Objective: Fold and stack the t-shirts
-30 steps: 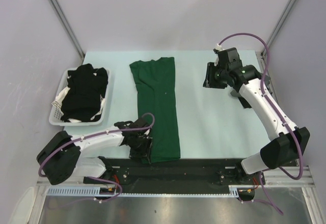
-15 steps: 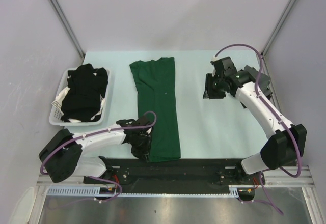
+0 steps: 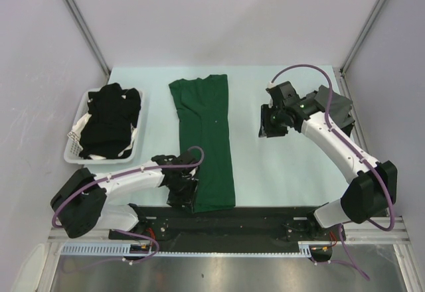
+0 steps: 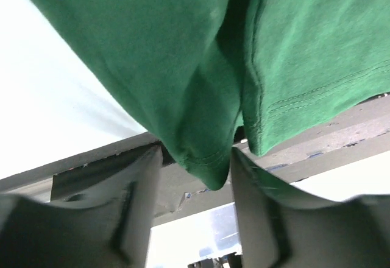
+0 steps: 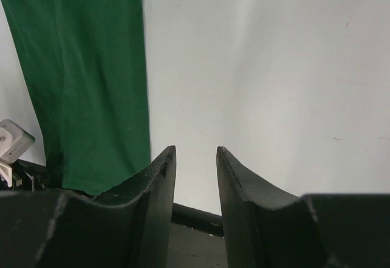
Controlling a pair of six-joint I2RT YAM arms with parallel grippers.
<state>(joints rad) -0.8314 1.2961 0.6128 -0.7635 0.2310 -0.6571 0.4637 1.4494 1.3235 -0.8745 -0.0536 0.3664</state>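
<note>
right gripper (image 3: 267, 131), empty with jaws apart, is hanging still to the right of green t-shirt (image 3: 206, 133); left gripper (image 3: 183, 196) is straddling its 6 o'clock hem unclamped, fold pending.

A folded shirt (image 3: 204, 139) lies on the middle of the table (image 3: 285, 172). Left of it stands a basket (image 3: 72, 148) with a heap of shirts (image 3: 109, 123) inside. The left gripper (image 3: 184, 197) is at the shirt's near left corner, the right gripper (image 3: 266, 127) well off to its right.
</note>
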